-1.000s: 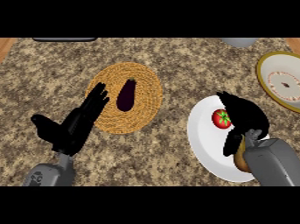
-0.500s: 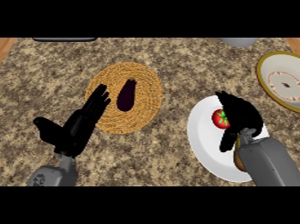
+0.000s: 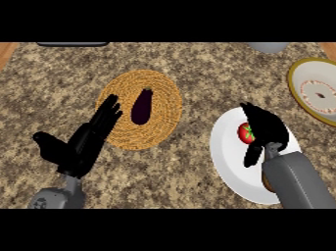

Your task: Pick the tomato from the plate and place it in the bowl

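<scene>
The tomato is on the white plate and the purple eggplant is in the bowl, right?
Not quite. The tomato is on the white plate, but the head view shows the purple eggplant lying on the woven mat, not in the bowl.

No readable text, labels, brands or numbers on anything in view. The bowl (image 3: 322,93) carries only a ring of small reddish marks around a dark one inside, too small to make out as characters.

Lighting even and moderately bright across the granite counter (image 3: 199,73); no source apparent. No glare noted. Shadows faint. Both black hands read as near-silhouettes with surface detail lost.
</scene>
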Controlling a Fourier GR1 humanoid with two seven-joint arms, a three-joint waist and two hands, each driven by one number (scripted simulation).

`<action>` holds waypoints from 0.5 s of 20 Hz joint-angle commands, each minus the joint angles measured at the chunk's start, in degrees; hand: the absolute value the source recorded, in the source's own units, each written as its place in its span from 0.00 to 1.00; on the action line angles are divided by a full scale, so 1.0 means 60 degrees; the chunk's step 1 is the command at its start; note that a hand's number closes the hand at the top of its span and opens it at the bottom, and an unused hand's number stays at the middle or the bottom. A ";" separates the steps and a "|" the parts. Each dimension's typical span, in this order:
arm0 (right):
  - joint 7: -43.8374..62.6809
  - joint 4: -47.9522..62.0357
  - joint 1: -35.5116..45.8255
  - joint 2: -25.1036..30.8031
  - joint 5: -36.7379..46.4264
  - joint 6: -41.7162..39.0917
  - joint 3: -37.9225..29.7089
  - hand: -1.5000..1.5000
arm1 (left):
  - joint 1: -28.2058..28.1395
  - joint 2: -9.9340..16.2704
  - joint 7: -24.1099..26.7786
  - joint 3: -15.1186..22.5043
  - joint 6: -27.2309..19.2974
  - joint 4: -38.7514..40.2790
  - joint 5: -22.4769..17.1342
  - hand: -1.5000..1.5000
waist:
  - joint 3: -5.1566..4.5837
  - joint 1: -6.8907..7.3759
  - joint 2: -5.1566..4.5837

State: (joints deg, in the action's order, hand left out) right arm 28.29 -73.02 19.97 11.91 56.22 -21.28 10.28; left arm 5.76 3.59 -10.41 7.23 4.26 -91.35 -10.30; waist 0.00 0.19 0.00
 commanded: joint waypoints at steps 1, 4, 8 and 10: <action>-0.0678 0.0938 0.0182 -0.0045 0.0373 0.0438 -0.0151 0.00 | -0.0131 0.0090 -0.0233 -0.0169 0.0241 -0.0340 -0.0062 0.50 | 0.0001 0.0006 -0.0002; -0.1601 0.0583 -0.0139 0.0103 0.0164 0.0967 -0.0175 1.00 | 0.0436 -0.0201 0.0027 -0.0233 0.0002 0.0525 0.0107 0.50 | 0.0001 -0.0028 -0.0007; -0.1657 0.0726 -0.0153 -0.0232 0.0665 0.1275 0.0185 1.00 | 0.0616 -0.0332 0.0184 -0.0302 0.0000 0.0710 0.0168 0.50 | 0.0000 -0.0031 -0.0003; -0.1862 0.1895 0.0837 -0.0316 0.0751 0.1424 -0.0171 1.00 | 0.0485 -0.0364 -0.0537 0.0075 -0.0159 -0.0037 0.0400 0.50 | 0.0002 0.0020 -0.0007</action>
State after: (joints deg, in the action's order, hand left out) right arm 19.06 -66.70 22.23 11.50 58.95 -15.48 9.39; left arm 7.74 2.07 -10.82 6.57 4.30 -89.91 -9.19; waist -0.22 0.11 0.19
